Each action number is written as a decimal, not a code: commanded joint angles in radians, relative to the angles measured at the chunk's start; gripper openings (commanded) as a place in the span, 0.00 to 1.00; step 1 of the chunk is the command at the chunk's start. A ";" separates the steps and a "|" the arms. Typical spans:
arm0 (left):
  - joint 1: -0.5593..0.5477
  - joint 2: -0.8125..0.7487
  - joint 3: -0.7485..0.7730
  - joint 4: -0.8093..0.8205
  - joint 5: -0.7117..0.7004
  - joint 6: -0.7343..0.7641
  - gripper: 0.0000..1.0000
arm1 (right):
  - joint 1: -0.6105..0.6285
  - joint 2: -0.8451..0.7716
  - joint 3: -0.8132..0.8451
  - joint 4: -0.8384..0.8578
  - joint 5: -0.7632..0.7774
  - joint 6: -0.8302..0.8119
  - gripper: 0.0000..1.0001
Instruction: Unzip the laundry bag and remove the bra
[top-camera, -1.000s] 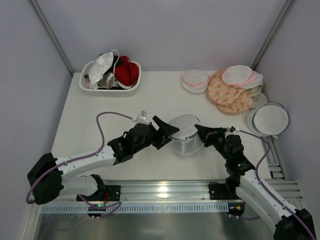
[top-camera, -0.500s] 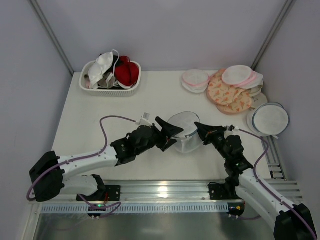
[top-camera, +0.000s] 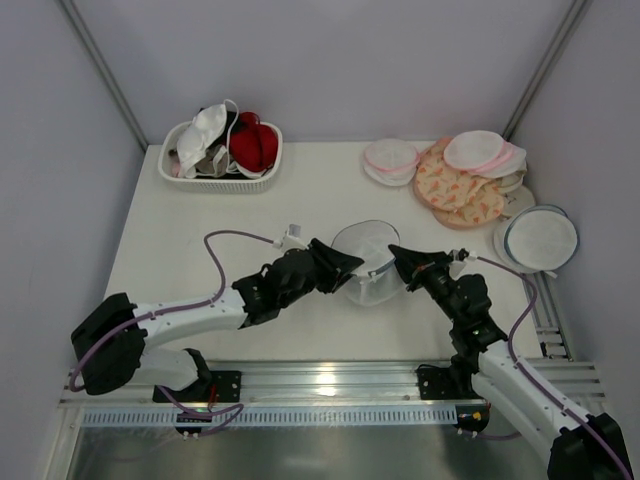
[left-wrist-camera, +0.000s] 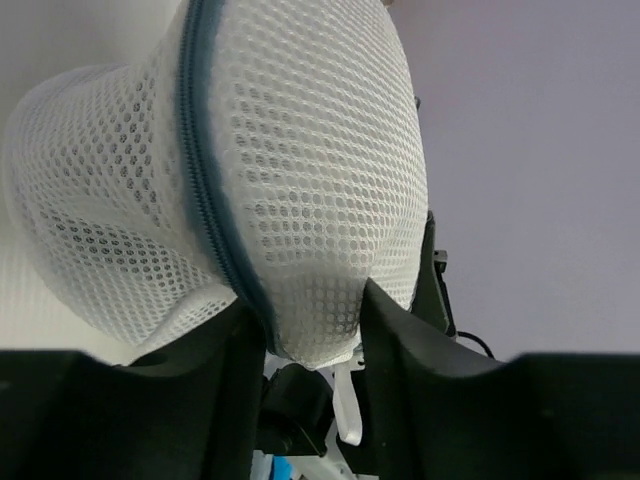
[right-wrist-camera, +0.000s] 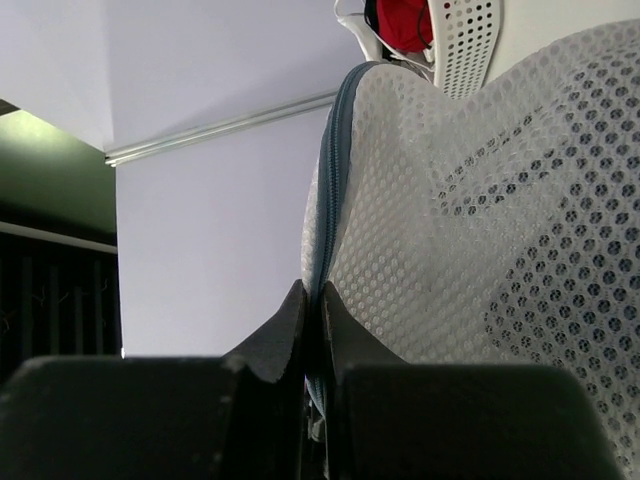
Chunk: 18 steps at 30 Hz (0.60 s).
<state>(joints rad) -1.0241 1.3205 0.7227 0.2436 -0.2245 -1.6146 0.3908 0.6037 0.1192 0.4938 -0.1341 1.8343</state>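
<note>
Both arms raised, converging; left gripper (top-camera: 350, 263) closing on laundry bag (top-camera: 364, 246); right gripper (top-camera: 394, 254) pinches zip rim (right-wrist-camera: 336, 165).

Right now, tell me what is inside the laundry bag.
No dark shape shows through the mesh of the laundry bag; folds at the left pincer and right pincer are hidden.

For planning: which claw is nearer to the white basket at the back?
Left. The left claw is closing on the laundry bag on the side toward the basket; the right claw pinches the opposite side.
</note>
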 joint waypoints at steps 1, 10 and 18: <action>0.018 -0.044 0.031 0.022 -0.070 0.044 0.36 | 0.006 -0.041 0.022 0.014 -0.055 -0.035 0.03; 0.032 -0.124 0.004 -0.069 -0.087 0.099 0.00 | 0.005 -0.062 0.121 -0.147 -0.131 -0.219 0.38; 0.033 -0.247 -0.008 -0.302 -0.150 0.249 0.00 | 0.006 0.060 0.473 -0.745 -0.153 -0.826 0.78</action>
<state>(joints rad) -0.9958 1.1271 0.7219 0.0616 -0.3042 -1.4700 0.3916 0.6067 0.4526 -0.0032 -0.2596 1.3331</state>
